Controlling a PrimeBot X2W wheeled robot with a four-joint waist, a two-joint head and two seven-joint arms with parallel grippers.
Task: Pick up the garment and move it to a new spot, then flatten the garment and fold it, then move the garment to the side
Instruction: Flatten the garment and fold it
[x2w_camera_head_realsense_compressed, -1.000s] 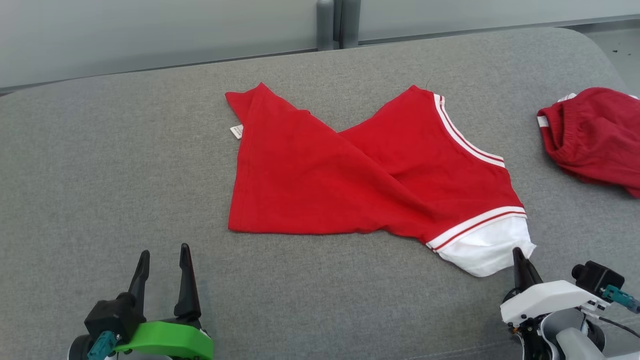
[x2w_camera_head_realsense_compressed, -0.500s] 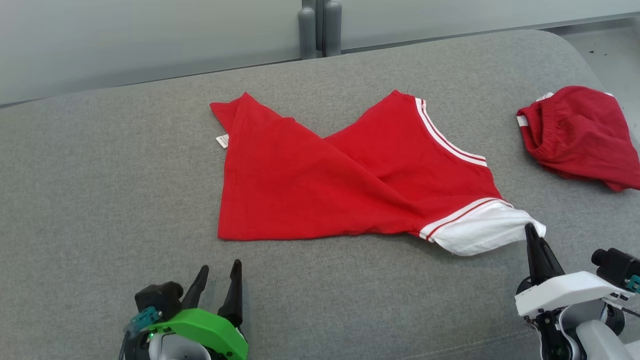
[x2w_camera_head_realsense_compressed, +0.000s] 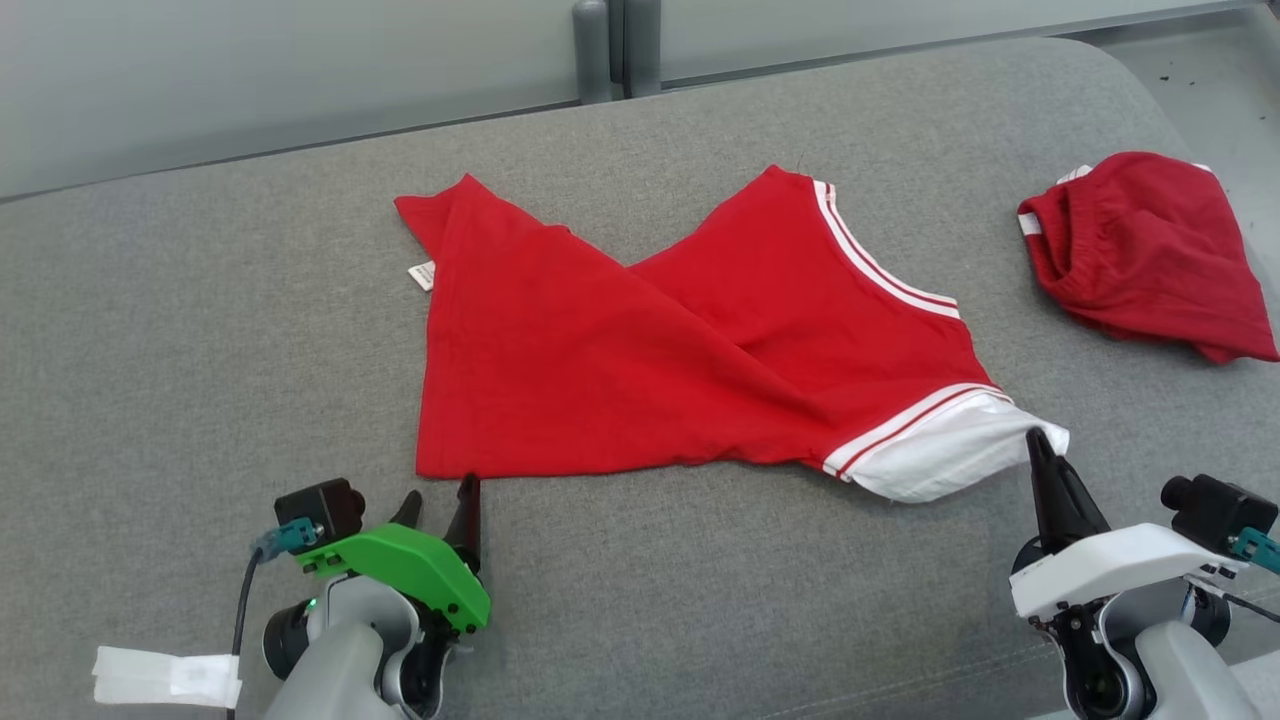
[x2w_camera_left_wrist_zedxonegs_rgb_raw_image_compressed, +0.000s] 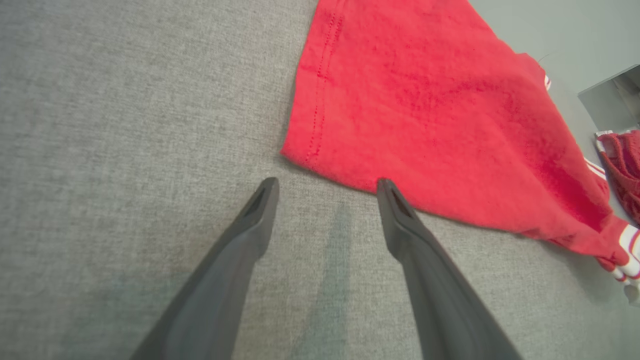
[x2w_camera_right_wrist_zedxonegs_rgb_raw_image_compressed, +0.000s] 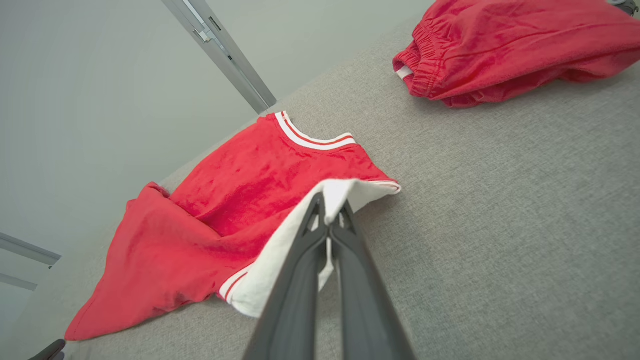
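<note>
There were two garments on the grey fabric-covered worktop (x2w_camera_head_realsense_compressed: 200, 330). The red garment (x2w_camera_head_realsense_compressed: 640, 370) lay near the middle, spread but twisted, one half folded across the other. It had one white sleeve (x2w_camera_head_realsense_compressed: 950, 455) at its near right corner, striped trim at the neck, and one small white label (x2w_camera_head_realsense_compressed: 421, 275) at its left edge. The second, a darker red bundle (x2w_camera_head_realsense_compressed: 1140, 260) with an elastic waistband, sat well apart at the far right.

Two hands were in play. The right hand (x2w_camera_head_realsense_compressed: 1037, 440) had its fingers pressed together on the tip of the white sleeve, a pinch of cloth showing between them. The left hand (x2w_camera_head_realsense_compressed: 440, 492) stood with its fingers spread wide and nothing between them, just at the garment's near left corner. One fingertip (x2w_camera_left_wrist_zedxonegs_rgb_raw_image_compressed: 385, 186) seemed to reach the hem, though I could not tell whether it touched.

Behind the worktop ran a pale grey panelled wall (x2w_camera_head_realsense_compressed: 250, 80) with two grey posts (x2w_camera_head_realsense_compressed: 600, 45), and a strip of floor (x2w_camera_head_realsense_compressed: 1240, 60) showed at the far right.
</note>
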